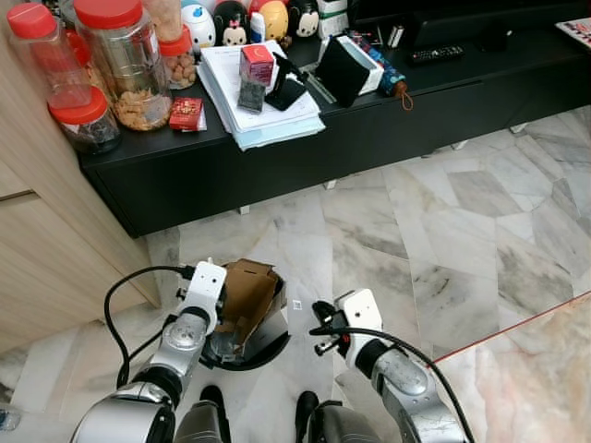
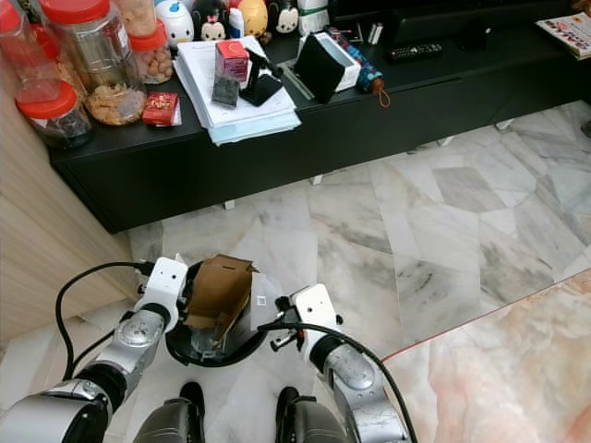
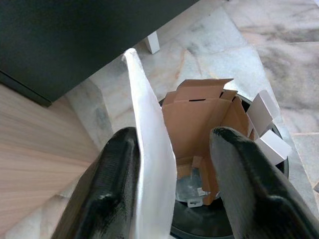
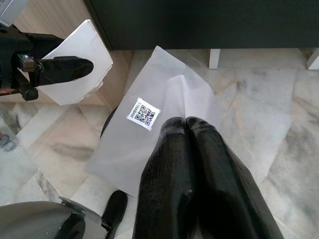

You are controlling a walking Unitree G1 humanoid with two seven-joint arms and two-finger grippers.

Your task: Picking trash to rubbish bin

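Two fingers of the right gripper [image 4: 192,124] pinch a white sheet [image 4: 164,129] — left gripper [image 3: 172,144] open around white card [image 3: 149,164].

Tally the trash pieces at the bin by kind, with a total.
Brown cardboard box standing in the black bin: 1
White sheet between the left gripper fingers: 1
Translucent bag with a QR label held by the right gripper: 1
Clear plastic packaging in the bin: 1
Total: 4
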